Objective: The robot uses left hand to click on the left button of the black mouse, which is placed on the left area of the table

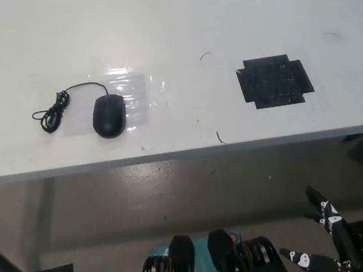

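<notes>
Here, black right hand (327, 237) low below the tabletop (168, 19) edge, fingers spread, holding nothing, partly cut off, black mouse (109, 115) far up-left of it, white left hand out of view.

Matt black plastic mouse (109, 115) on glossy clear film (134, 95) — smooth white table (175, 18), faintly scuffed

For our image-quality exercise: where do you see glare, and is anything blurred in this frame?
Head view: glare on the clear tape patch right of the black mouse; the mouse, its cable and the black tape square look sharp; no motion blur; right hand low, open.
</notes>
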`<state>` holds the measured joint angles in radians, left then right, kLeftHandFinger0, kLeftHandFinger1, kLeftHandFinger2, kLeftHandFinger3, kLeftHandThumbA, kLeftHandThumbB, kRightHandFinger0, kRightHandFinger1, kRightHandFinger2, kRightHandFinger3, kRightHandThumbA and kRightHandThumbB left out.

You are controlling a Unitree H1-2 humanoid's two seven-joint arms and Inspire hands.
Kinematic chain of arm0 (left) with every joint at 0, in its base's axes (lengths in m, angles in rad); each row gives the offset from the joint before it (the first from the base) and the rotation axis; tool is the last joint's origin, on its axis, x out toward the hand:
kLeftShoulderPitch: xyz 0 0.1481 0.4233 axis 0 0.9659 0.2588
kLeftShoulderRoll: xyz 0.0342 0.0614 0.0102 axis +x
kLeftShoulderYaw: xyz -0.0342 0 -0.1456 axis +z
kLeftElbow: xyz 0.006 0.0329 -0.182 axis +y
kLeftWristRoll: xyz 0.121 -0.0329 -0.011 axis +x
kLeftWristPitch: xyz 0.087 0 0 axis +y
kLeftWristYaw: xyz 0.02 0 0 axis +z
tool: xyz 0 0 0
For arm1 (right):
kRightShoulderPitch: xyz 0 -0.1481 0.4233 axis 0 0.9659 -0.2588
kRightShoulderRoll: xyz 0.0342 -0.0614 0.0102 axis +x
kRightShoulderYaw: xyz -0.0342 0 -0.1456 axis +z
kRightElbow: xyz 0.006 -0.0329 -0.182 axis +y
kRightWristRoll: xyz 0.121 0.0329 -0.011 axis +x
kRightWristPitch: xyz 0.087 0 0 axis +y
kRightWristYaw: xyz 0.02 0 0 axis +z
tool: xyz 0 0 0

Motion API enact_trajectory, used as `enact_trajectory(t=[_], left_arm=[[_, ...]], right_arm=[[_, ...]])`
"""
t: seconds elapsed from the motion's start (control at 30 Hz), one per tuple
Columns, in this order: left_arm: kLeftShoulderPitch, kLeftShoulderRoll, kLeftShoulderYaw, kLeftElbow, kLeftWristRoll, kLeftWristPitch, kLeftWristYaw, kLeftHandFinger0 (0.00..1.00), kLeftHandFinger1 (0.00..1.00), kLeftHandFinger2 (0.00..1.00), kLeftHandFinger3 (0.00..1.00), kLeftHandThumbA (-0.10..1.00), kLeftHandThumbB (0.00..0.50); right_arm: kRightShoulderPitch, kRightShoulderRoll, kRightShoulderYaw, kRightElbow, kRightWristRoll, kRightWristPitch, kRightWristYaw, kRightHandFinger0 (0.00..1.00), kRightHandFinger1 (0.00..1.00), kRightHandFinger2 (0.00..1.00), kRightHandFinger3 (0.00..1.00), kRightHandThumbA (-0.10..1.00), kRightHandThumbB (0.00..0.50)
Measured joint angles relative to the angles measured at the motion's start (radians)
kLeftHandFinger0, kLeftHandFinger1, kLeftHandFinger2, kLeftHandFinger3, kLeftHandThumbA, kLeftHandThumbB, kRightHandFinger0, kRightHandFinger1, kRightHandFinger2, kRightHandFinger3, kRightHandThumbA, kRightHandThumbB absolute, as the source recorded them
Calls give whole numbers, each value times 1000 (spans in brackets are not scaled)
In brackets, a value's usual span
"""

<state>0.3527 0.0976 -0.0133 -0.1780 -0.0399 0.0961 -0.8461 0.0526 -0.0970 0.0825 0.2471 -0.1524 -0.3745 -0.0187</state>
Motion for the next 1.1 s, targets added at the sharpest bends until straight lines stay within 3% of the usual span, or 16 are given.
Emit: enact_trajectory(t=[0.1, 0.2, 0.27, 0.33, 0.4, 0.43, 0.47, 0.5, 0.53, 0.77, 0.93, 1.1], left_arm=[[-10, -29, 29, 21, 7, -53, 33, 0, 0, 0, 1000, 1000, 241], [-49, -56, 68, 68, 16, -105, 79, 0, 0, 0, 1000, 1000, 197], [-89, -74, 97, 101, 23, -138, 123, 0, 0, 0, 1000, 1000, 223], [-126, -88, 123, 129, 31, -166, 158, 0, 0, 0, 1000, 1000, 205], [-166, -99, 141, 164, 44, -197, 200, 0, 0, 17, 1000, 1000, 235], [-176, -102, 148, 177, 51, -208, 214, 209, 255, 294, 1000, 1000, 232], [-197, -108, 161, 198, 62, -228, 244, 314, 343, 337, 1000, 1000, 234], [-206, -111, 170, 212, 70, -242, 258, 803, 922, 944, 1000, 1000, 254], [-216, -115, 178, 228, 79, -257, 279, 1000, 1000, 1000, 1000, 1000, 258], [-250, -115, 186, 262, 146, -291, 408, 1000, 1000, 1000, 1000, 1000, 219], [-274, -115, 186, 261, 175, -286, 486, 1000, 1000, 1000, 1000, 1000, 113], [-280, -115, 184, 261, 182, -286, 546, 1000, 1000, 1000, 1000, 1000, 60]], right_arm=[[2, 0, 1, 1, 0, 0, 0, 816, 989, 1000, 1000, 963, 61], [5, 0, 2, 1, 0, -1, 0, 817, 977, 1000, 1000, 991, 71], [5, 0, 4, 1, 0, -1, -1, 817, 962, 1000, 1000, 1000, 66], [4, 1, 5, 1, 0, -2, -1, 827, 954, 1000, 1000, 1000, 79], [3, 1, 5, 1, 1, -2, -1, 815, 936, 1000, 1000, 997, 72], [2, 1, 5, 1, 1, -2, -1, 812, 934, 1000, 1000, 998, 74], [1, 1, 5, 1, 2, -3, -1, 812, 934, 1000, 1000, 998, 74], [1, 0, 5, 1, 2, -3, -1, 812, 935, 1000, 1000, 994, 67], [1, 0, 5, 1, 2, -3, -1, 814, 940, 1000, 1000, 983, 61], [-11, 0, 5, -1, 3, -15, -1, 811, 934, 1000, 1000, 983, 69], [-25, 0, 5, -3, 4, -19, -2, 811, 940, 1000, 1000, 982, 80], [-31, 0, 5, -3, 4, -23, -2, 797, 930, 1000, 1000, 980, 80]])
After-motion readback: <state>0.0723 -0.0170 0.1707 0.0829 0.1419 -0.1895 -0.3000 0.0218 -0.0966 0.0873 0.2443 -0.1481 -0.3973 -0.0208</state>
